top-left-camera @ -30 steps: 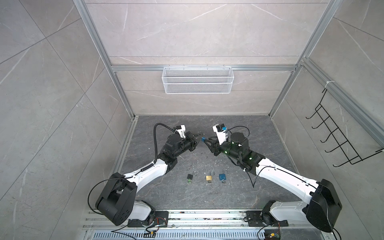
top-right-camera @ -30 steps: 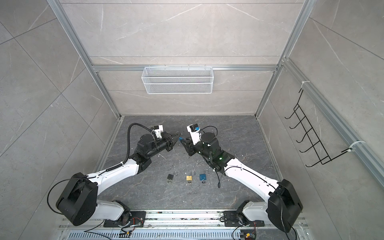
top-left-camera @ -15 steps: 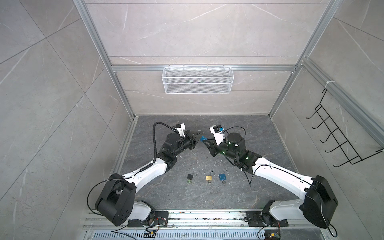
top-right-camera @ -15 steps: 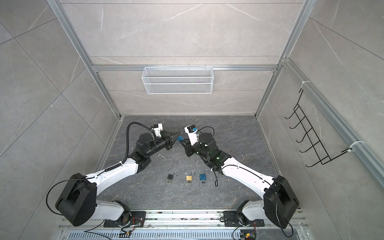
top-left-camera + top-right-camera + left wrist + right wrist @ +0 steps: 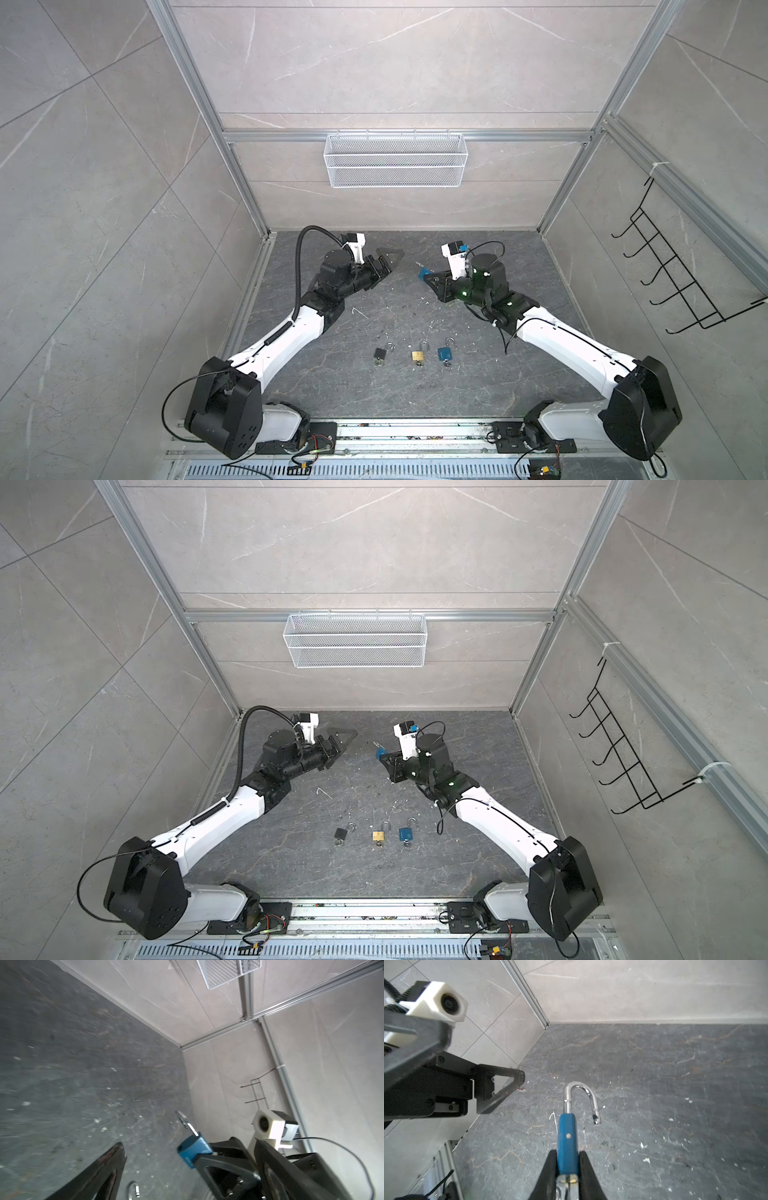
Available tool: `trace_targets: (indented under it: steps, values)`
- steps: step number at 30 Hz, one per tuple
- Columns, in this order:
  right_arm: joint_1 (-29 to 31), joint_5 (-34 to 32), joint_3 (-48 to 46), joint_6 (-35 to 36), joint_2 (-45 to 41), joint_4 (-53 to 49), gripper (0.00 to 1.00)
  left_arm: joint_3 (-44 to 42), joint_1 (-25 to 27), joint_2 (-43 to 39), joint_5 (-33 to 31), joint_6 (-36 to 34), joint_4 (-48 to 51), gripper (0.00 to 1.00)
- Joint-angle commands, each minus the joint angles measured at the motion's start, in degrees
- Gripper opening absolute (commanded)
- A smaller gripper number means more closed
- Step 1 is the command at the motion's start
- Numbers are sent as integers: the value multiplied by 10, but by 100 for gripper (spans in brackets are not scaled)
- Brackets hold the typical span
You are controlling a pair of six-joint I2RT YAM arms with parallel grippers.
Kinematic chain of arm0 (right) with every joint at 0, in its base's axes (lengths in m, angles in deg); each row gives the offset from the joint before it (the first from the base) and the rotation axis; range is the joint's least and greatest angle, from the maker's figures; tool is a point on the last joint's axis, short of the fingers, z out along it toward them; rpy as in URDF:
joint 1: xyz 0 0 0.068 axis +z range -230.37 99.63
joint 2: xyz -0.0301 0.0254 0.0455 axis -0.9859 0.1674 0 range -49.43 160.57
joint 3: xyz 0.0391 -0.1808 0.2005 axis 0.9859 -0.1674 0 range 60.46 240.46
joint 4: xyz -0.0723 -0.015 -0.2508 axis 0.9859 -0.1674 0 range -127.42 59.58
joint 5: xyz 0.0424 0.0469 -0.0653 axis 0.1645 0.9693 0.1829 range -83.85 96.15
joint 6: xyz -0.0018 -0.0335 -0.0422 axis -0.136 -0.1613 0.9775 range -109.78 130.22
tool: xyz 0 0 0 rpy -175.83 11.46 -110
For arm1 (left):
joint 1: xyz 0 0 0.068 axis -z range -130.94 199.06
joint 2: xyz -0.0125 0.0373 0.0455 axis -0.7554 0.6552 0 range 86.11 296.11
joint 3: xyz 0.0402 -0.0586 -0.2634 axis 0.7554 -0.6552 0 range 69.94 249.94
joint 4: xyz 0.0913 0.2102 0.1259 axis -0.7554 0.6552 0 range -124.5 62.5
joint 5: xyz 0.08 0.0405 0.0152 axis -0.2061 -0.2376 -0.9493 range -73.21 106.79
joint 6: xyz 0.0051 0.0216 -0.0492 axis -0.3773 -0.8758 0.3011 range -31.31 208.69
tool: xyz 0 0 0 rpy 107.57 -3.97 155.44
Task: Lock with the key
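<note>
Blue padlock (image 5: pixel 568 1142), silver shackle (image 5: pixel 580 1093); black padlock (image 5: pixel 379 353); brass padlock (image 5: pixel 417 355); veined dark-grey floor (image 5: pixel 374 399).

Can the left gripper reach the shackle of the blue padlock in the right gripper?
Probably yes. The left gripper is open and faces the blue padlock, nothing between them; its shackle sticks out clear of the right gripper.
</note>
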Motion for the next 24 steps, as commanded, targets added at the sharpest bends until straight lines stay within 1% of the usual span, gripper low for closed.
trace_targets:
  steps: [1,2,3,5,6,8,10,12,14,15,16,18,20,24]
  values:
    - [-23,152,67,-51,-5,-143,0,45,-3,-25,-17,-253,139,99]
    - [-33,193,72,-63,-4,-165,0,48,-4,-24,-12,-292,147,99]
    - [-42,243,65,-75,-6,-166,0,45,-3,-24,1,-320,142,99]
    - [-54,318,51,-94,-15,-154,0,30,-4,-28,32,-356,120,99]
    - [-57,345,46,-96,-20,-151,0,20,-4,-30,56,-363,102,98]
    - [-60,378,38,-92,-30,-157,0,2,-6,-31,127,-370,63,98]
    - [-64,386,28,-91,-37,-166,0,-18,-6,-31,191,-361,12,97]
    - [-68,411,19,-99,-35,-161,0,-30,-6,-27,246,-339,-33,96]
    - [-68,431,8,-127,-33,-124,0,-32,-6,-17,282,-320,-55,95]
    - [-68,436,-7,-154,-37,-88,0,-31,-6,-12,297,-310,-65,93]
    - [-68,440,-14,-169,-39,-66,0,-32,-6,-8,307,-299,-78,93]
    - [-68,442,-18,-177,-40,-52,0,-39,-6,-3,335,-268,-117,90]
    - [-68,442,-21,-183,-41,-41,0,-47,-6,2,346,-241,-148,88]
    - [-68,444,-27,-215,-42,0,0,-50,-6,11,352,-217,-155,85]
